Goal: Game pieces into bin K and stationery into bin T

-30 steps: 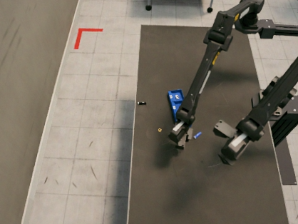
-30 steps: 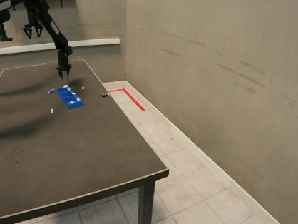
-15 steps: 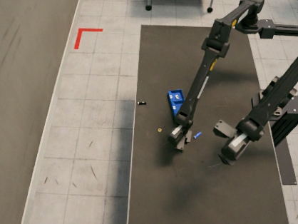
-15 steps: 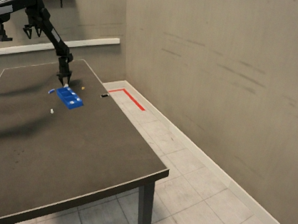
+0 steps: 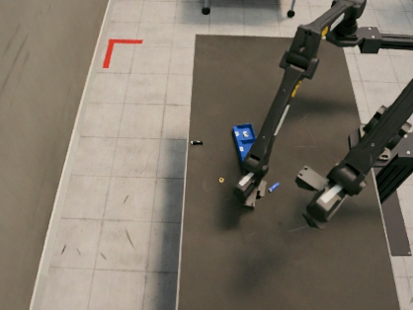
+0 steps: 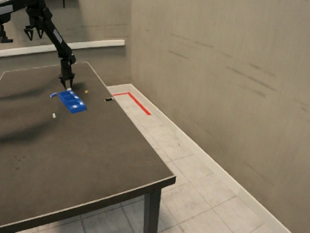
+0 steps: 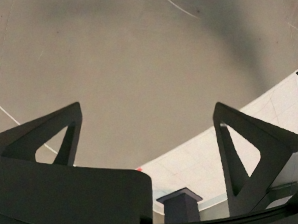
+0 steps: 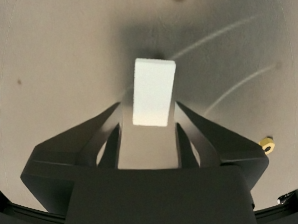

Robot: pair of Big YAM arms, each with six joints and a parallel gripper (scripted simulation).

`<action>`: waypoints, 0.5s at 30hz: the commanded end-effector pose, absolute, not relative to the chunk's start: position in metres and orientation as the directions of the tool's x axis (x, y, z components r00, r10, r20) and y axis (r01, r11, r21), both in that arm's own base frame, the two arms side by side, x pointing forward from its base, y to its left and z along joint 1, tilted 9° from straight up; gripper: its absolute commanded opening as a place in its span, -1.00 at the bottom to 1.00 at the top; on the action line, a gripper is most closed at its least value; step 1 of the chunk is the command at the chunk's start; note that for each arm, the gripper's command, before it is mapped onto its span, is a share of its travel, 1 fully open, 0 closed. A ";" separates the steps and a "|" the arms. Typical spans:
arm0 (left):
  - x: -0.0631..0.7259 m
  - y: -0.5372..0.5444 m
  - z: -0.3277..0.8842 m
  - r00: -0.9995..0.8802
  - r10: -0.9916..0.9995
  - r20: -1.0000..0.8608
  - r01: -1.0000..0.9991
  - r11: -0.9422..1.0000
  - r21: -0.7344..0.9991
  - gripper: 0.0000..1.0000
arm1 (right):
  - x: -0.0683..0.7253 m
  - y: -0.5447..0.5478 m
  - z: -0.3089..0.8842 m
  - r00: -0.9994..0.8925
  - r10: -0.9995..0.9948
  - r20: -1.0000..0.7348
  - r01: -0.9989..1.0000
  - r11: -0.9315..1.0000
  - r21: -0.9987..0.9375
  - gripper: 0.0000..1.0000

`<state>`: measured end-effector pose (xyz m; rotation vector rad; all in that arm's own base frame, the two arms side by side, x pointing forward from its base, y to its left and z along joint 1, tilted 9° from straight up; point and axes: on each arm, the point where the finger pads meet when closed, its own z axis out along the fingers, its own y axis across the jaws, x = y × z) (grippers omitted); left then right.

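A blue bin [image 5: 244,140] with white pieces inside lies on the dark table; it also shows in the exterior view [image 6: 72,101]. I cannot read its letters. My right gripper [image 5: 249,197] is low over the table just in front of the bin. Its fingers stand partly open on either side of a white block [image 8: 154,91] that rests on the table. My left gripper [image 5: 312,218] is open and empty above bare table [image 7: 147,112], to the side. A small blue piece [image 5: 274,187] lies beside the right gripper.
A yellow ring [image 5: 221,180] lies near the right gripper and shows in its wrist view [image 8: 266,143]. A small black item [image 5: 197,142] sits at the table edge. A small white piece [image 6: 54,115] lies apart from the bin. The table edge is close to the ring.
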<state>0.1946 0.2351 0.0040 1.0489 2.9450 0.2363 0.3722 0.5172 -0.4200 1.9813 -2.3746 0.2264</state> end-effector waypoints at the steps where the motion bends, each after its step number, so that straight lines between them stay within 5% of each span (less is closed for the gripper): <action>1: 0.191 0.234 0.009 -0.776 0.629 0.045 0.628 0.764 0.147 1.00 | 0.364 0.519 -0.432 -0.178 -0.976 0.123 -0.982 0.169 -0.084 -0.21; 15: 0.191 0.234 0.009 -0.776 0.629 0.045 0.628 0.764 0.147 1.00 | 0.383 0.522 -0.433 -0.185 -0.976 0.113 -0.981 0.175 -0.088 -0.21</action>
